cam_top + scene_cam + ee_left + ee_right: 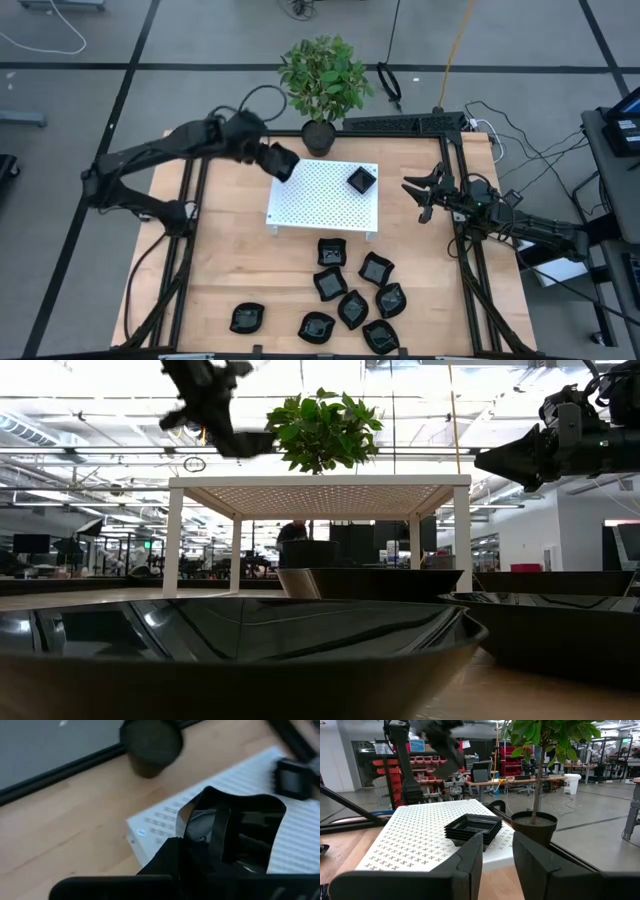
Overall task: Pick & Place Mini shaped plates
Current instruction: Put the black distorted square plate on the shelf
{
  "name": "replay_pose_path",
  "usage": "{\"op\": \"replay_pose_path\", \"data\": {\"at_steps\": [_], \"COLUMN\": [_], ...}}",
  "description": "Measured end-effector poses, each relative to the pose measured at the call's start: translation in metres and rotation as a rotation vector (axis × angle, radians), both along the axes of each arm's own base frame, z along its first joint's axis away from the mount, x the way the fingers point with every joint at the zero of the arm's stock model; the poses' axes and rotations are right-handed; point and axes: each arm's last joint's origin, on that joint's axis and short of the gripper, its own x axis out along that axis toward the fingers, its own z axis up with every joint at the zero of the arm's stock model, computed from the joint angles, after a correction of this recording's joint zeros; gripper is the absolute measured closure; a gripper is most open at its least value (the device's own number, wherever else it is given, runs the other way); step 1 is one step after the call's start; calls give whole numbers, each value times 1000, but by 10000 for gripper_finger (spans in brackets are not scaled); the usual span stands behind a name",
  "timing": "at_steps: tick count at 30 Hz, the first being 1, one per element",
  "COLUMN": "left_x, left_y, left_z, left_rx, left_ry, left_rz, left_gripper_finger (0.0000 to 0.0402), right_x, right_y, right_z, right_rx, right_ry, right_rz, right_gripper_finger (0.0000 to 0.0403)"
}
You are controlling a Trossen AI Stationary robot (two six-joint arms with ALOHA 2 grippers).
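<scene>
The left gripper is up in the air over the far-left corner of the white perforated rectangular platform, clamped shut on one glossy black shallow mini plate. In the left wrist view the plate sits right between the dark fingers, tilted, with the platform's corner underneath.

A small stack of square black plates sits on the platform near its far-right corner; you can see it's several dishes nested together in the right wrist view.

The rest of the black dishes are scattered on the wooden bench by the near edge, mostly bunched near the middle and right, with one off to the left.

The right gripper hangs just off the platform's right edge, fingers partly apart and holding nothing.

A leafy green potted plant in a dark pot stands at the bench's far edge, just behind the platform.
</scene>
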Motion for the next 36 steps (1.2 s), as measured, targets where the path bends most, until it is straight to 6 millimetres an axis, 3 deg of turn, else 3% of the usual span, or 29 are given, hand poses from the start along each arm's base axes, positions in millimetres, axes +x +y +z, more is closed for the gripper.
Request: {"op": "replay_pose_path", "data": {"at_steps": [4, 8, 21, 28, 31, 36], "left_x": [8, 18, 26, 31, 34, 36], "left_y": [25, 36, 38, 27, 21, 15], "left_z": [-18, -34, -44, -44, -44, -45], "left_rx": [-56, -98, -115, -100, -100, -86], "left_ry": [60, 111, 143, 154, 155, 176], "left_rz": [41, 16, -35, -111, -133, -163], "left_gripper_finger": [393, 389, 382, 378, 358, 286], "right_x": [0, 0, 0, 0, 0, 0], "right_y": [0, 0, 0, 0, 0, 0], "right_z": [0, 0, 0, 0, 0, 0], "right_rx": [0, 0, 0, 0, 0, 0], "right_ry": [0, 0, 0, 0, 0, 0], "right_rz": [0, 0, 0, 0, 0, 0], "right_gripper_finger": [307, 307, 309, 305, 306, 307]}}
